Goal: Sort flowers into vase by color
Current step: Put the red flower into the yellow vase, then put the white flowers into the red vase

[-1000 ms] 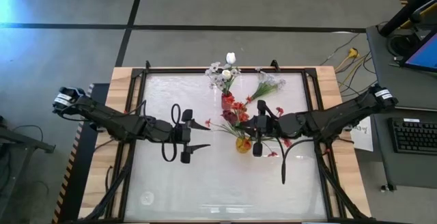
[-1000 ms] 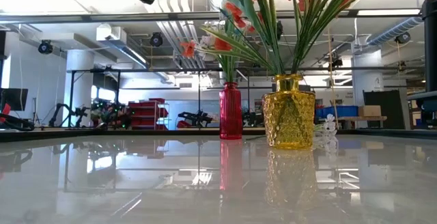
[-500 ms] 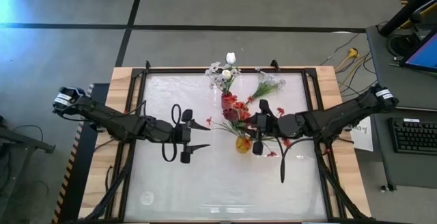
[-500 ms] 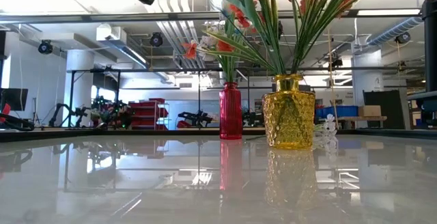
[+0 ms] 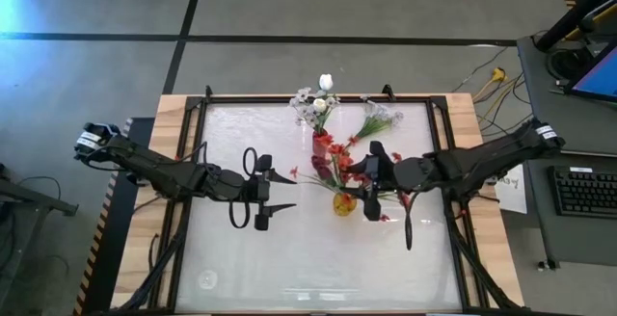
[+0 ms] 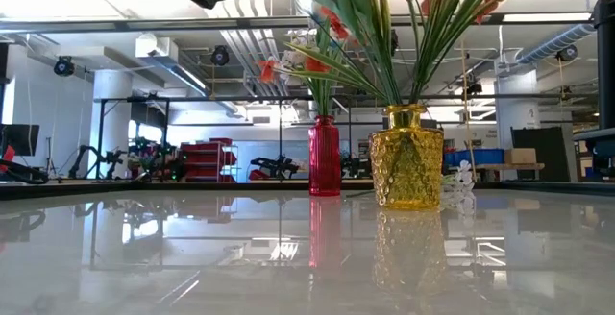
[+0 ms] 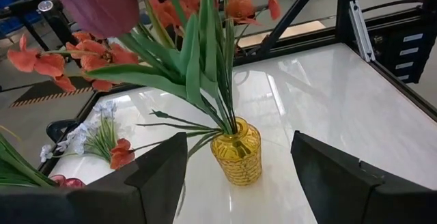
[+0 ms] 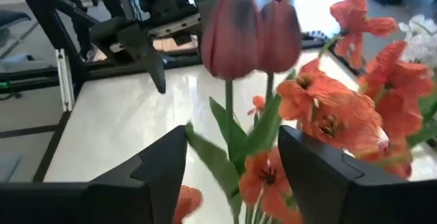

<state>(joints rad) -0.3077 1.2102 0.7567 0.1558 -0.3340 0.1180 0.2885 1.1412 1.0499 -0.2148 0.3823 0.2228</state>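
Note:
A yellow vase (image 5: 343, 203) stands mid-table and holds red-orange blossoms and dark red tulips (image 8: 249, 36) on green stems. A red vase (image 5: 321, 144) just beyond it holds white blossoms and a white tulip (image 5: 326, 82). A white blossom spray (image 5: 376, 118) lies on the table at the far right. My right gripper (image 5: 355, 183) is open right beside the yellow vase, and the tulips stand ahead of its fingers (image 8: 232, 169) untouched. My left gripper (image 5: 284, 190) is open and empty to the left of the vases, facing the yellow vase (image 7: 235, 152).
Red blossoms from the yellow vase spread out under my right arm. The glossy white tabletop is bordered by a black frame (image 5: 443, 133). Both vases show in the low view, the red vase (image 6: 324, 157) left of the yellow vase (image 6: 407, 157).
My right gripper has drawn back a little toward the table's right edge, away from the yellow vase, and is opening. The flowers in the yellow vase have swayed slightly. The dark cable under my right arm has shifted and hangs straighter.

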